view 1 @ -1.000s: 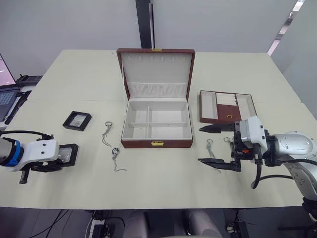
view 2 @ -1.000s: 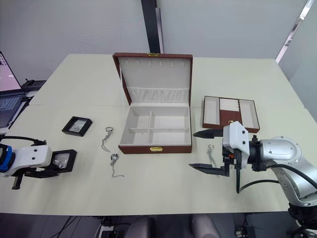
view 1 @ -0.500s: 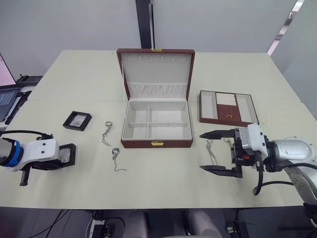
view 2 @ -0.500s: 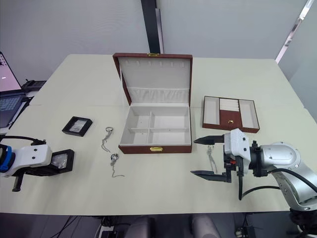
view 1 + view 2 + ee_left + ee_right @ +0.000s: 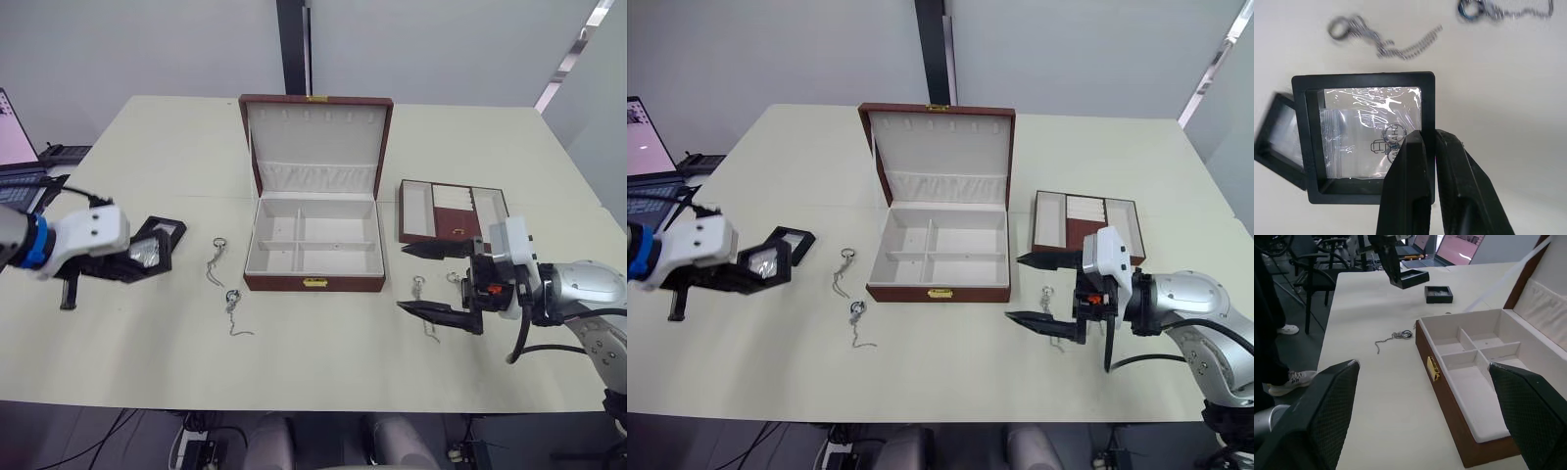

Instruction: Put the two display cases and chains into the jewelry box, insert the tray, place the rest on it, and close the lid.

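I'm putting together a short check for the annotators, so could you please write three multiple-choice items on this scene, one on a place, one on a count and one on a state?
1. Where does the tray lie?
A. on the table right of the jewelry box
B. inside the box
C. on the lid

2. How many display cases show?
A. one
B. two
C. four

3. How is the lid?
A. shut
B. taken off
C. raised open

Answers:
1 A: it sits on the table beside the jewelry box.
2 B: one is in the left gripper, held display case, the other display case lies on the table.
3 C: its cream lining faces the camera.
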Controlling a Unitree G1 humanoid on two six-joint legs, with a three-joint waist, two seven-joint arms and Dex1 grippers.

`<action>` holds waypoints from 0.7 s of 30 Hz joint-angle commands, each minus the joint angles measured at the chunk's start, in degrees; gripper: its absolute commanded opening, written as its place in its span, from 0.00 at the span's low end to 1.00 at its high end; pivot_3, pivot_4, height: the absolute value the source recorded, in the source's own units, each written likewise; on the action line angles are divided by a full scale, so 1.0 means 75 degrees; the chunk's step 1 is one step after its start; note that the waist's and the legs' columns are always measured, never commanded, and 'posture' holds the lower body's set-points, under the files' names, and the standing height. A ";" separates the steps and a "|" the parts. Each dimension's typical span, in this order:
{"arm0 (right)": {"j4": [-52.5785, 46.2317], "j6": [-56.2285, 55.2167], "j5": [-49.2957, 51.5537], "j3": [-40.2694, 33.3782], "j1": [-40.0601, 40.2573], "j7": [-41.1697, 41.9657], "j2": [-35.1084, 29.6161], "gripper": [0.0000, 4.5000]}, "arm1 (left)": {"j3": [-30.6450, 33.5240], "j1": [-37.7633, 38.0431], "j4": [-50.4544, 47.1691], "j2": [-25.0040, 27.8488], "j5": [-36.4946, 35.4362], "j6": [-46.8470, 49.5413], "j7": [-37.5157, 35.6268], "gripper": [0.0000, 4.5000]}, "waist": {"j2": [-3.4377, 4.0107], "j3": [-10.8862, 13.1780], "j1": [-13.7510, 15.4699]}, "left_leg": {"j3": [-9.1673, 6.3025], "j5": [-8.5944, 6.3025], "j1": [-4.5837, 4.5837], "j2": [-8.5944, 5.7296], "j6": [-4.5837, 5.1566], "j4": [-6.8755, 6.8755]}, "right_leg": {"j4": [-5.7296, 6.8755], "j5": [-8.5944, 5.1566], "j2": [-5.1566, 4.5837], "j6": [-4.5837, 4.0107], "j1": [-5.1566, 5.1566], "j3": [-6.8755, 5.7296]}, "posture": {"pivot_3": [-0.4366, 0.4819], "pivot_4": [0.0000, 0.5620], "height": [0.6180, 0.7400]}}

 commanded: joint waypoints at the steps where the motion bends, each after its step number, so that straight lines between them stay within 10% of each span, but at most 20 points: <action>1: -0.0132 0.0349 0.0124 -0.0228 -0.0131 -0.0391 -0.0122 1.00 | -0.0277 -0.0839 -0.0550 -0.0348 -0.0221 0.0794 -0.0303 0.01 | 0.0000 0.0000 0.0028 | -0.0002 0.0000 0.0000 -0.0001 0.0000 0.0001 | 0.0000 0.0000 0.0000 0.0000 0.0002 -0.0001 | 0.48 0.27 1.00; 21: -0.0686 0.0901 -0.0053 -0.0590 0.0601 -0.2112 0.0094 1.00 | -0.3520 -0.5349 0.2355 -0.4234 0.1068 0.0640 -0.0091 0.01 | -0.0008 0.0005 0.0091 | -0.0016 0.0000 -0.0010 -0.0009 0.0004 0.0012 | -0.0007 -0.0001 0.0012 0.0001 -0.0001 0.0011 | 0.48 0.27 1.00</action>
